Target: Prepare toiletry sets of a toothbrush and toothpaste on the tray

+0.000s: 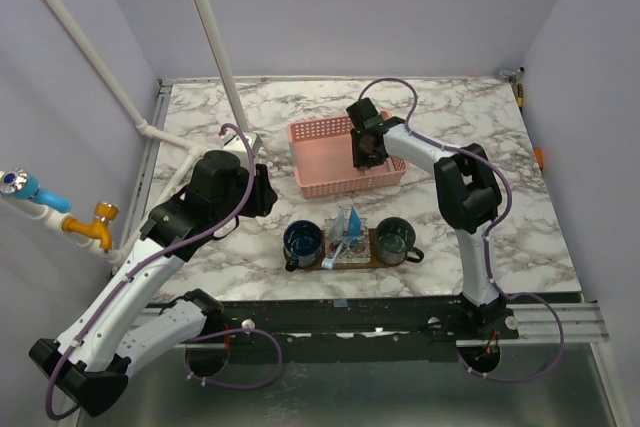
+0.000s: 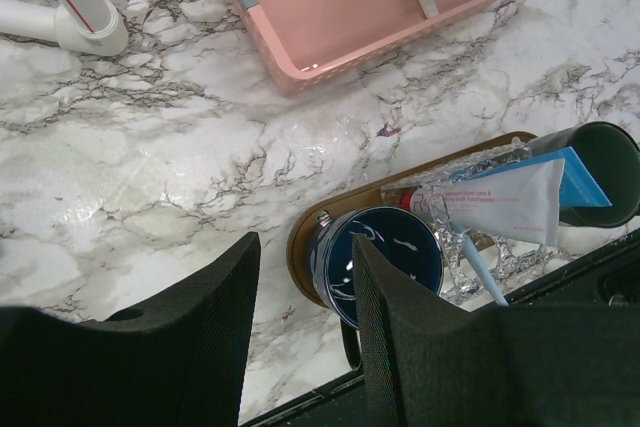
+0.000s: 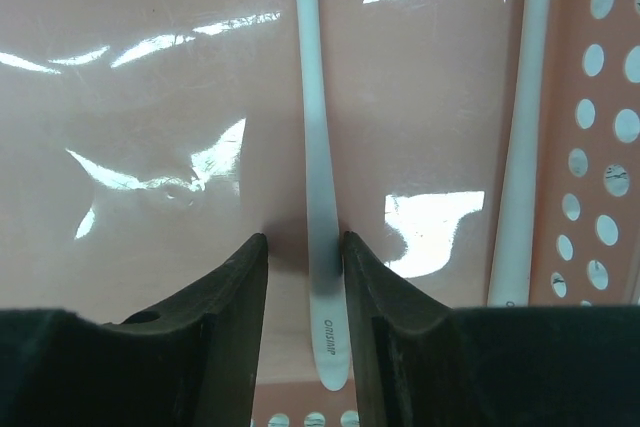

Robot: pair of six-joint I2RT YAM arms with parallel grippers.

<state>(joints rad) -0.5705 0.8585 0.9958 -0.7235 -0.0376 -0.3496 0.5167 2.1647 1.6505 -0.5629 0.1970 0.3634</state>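
Here, right tool (image 3: 305,247) spread astride white toothbrush (image 3: 316,127) (handle lettering too small to read), left tool (image 2: 305,247) spread, empty.

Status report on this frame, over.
Left jaws open, empty, beside tray. Right jaws open, straddling toothbrush in pink basket, not clamped. Second toothbrush alongside, apart.
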